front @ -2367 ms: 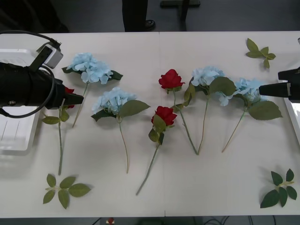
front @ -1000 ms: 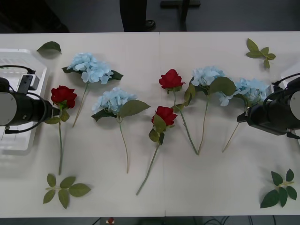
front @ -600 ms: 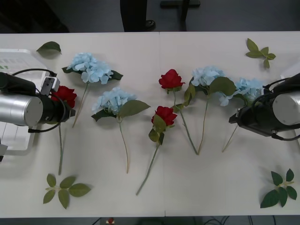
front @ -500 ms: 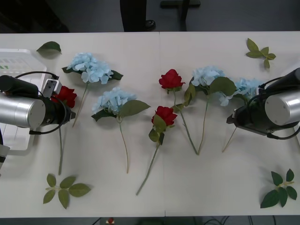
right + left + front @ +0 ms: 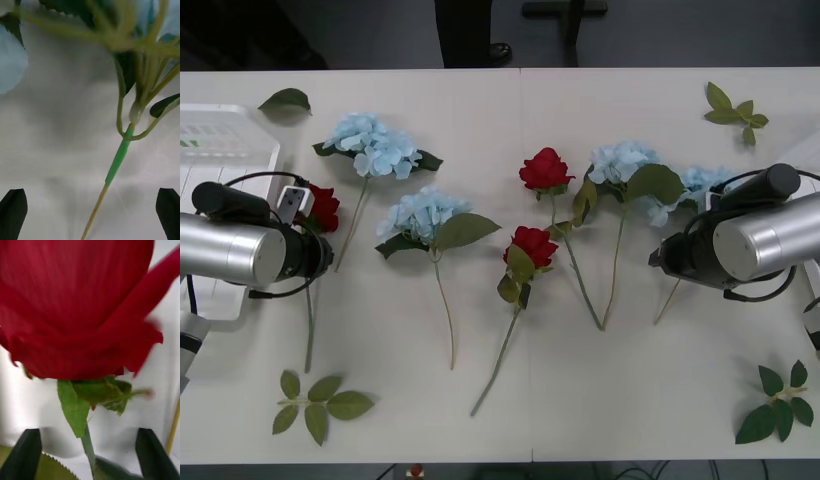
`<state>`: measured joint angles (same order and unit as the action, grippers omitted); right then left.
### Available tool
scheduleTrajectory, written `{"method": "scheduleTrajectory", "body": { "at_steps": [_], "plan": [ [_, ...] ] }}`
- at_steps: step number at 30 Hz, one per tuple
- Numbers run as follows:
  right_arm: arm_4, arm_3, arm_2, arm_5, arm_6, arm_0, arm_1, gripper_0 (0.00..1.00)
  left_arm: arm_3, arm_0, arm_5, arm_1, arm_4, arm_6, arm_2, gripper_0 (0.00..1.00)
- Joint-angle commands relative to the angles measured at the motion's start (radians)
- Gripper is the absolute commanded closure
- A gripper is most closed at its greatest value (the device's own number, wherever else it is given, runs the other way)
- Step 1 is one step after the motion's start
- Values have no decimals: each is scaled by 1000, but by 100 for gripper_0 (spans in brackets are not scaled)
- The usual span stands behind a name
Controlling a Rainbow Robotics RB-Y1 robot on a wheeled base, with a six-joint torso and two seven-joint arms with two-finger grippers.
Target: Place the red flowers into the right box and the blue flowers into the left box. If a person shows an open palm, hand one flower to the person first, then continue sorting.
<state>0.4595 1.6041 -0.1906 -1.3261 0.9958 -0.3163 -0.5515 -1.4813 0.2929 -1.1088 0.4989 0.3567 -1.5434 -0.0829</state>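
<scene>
My left gripper (image 5: 90, 455) is open, its fingers (image 5: 26, 453) astride the stem just under a red flower (image 5: 75, 303). That rose (image 5: 325, 205) lies beside the left box (image 5: 225, 125), half under my left arm (image 5: 250, 255). My right gripper (image 5: 90, 213) is open over the green stem (image 5: 118, 157) of the rightmost blue flower (image 5: 705, 182), under my right arm (image 5: 755, 240). Two more red flowers (image 5: 545, 168) (image 5: 532, 245) and three blue flowers (image 5: 370, 145) (image 5: 420, 212) (image 5: 620, 160) lie mid-table. The right box shows as a pale corner (image 5: 808, 152). No open palm is in view.
Loose leaf sprigs lie at the front left (image 5: 320, 398), front right (image 5: 778, 400) and back right (image 5: 732, 108), with a single leaf (image 5: 285, 99) by the left box. A person's dark legs (image 5: 465, 30) stand beyond the table's far edge.
Both arms have come down and inward over the table, the left onto the leftmost rose and the right onto the rightmost hydrangea's stem. The flowers have not moved.
</scene>
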Motion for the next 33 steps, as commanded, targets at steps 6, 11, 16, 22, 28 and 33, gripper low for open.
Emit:
{"method": "scheduleTrajectory", "body": {
  "at_steps": [6,11,16,22,28,33],
  "plan": [
    [-24,5,2,24,-66,6,18,18,9,35,6,-3,-25,-29,-8,93],
    [-22,7,2,30,-68,8,21,93,6,38,6,-2,-24,-26,-6,100],
    [-19,5,2,47,-69,14,21,100,-31,38,-2,10,4,-24,20,100],
    [-13,10,7,48,-69,14,10,100,-183,35,-112,47,107,-43,110,100],
    [1,17,19,48,-60,14,-5,100,-381,37,-223,79,271,-84,212,100],
    [5,34,17,48,-51,16,-31,17,-484,35,-203,84,458,-164,268,100]
  ]
}}
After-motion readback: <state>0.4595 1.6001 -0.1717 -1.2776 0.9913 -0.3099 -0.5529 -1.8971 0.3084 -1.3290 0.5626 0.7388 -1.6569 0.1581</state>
